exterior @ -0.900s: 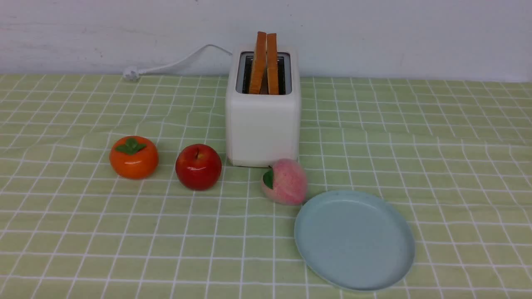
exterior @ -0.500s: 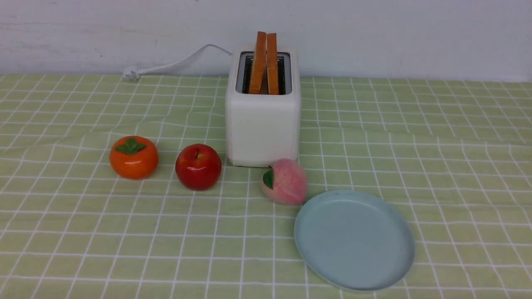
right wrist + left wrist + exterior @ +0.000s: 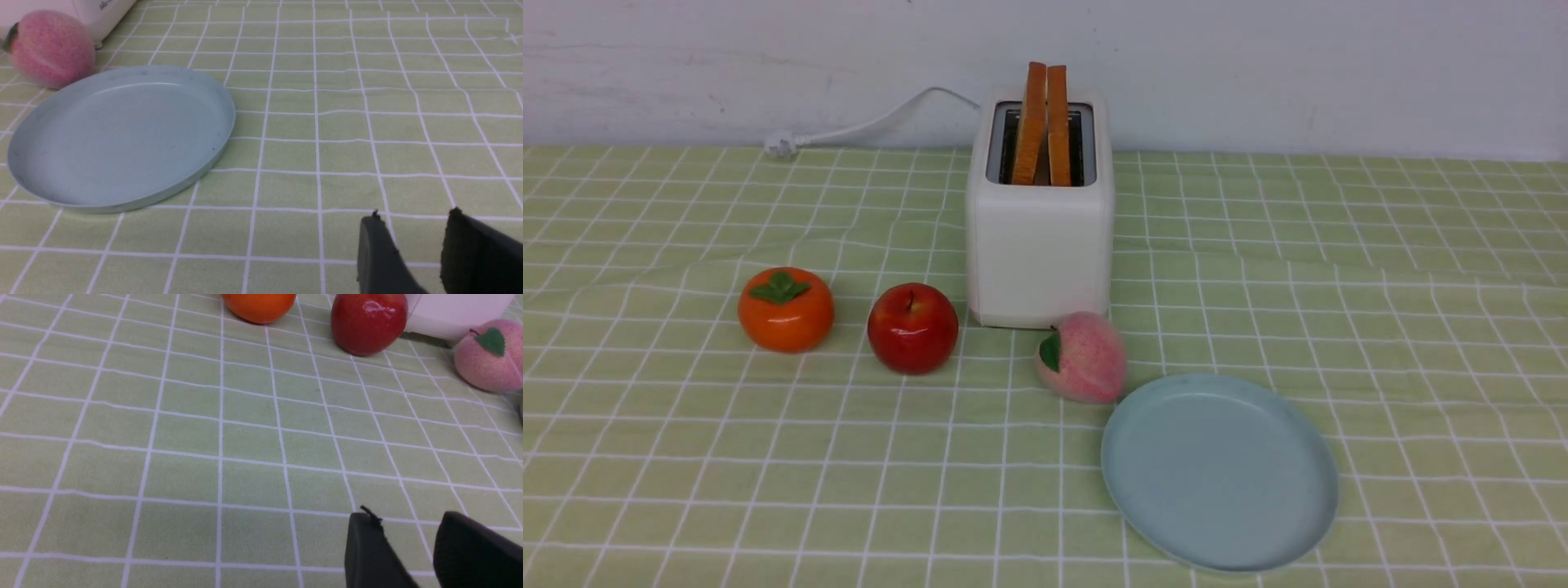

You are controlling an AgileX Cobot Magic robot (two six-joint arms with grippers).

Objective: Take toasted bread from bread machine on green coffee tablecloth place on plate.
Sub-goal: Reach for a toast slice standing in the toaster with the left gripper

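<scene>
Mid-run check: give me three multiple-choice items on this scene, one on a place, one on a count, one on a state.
1. Relative to the plate, the peach lies: A) on it; B) beside its rim; C) far from it.
2. Toast slices in the toaster: A) one; B) two; C) three.
3. The plate is: A) bare; B) holding toast; C) upside down.
Answers: 1 B, it sits on the cloth by the rim. 2 B, two crusts stick up from the slots. 3 A, nothing lies on its face.
</scene>
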